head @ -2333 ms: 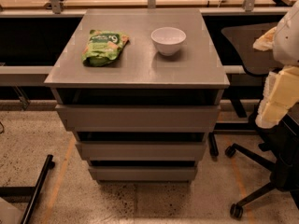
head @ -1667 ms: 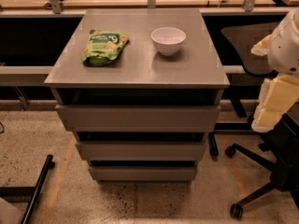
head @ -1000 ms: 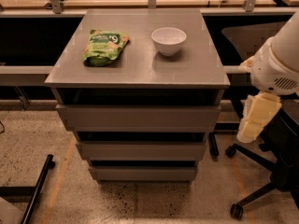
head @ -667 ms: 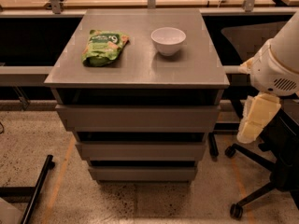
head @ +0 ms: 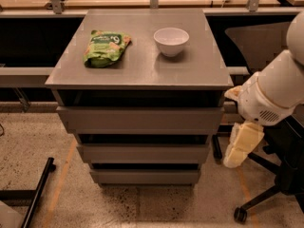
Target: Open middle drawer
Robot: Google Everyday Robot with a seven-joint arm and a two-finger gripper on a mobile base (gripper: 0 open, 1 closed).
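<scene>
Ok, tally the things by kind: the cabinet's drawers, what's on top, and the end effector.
Grey drawers: 3 (top drawer, middle drawer, bottom drawer)
White bowl: 1
Green snack bag: 1
End effector: 1, right of the cabinet, at drawer height
Total: 6

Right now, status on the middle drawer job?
Gripper hangs low, right of the cabinet, not touching it. Middle drawer shut. Nothing across its front.

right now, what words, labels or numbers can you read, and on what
green snack bag on the cabinet: white print, too blurred to read.
white bowl, middle drawer: no text.
tool, low to the right of the cabinet: no readable marking.
</scene>
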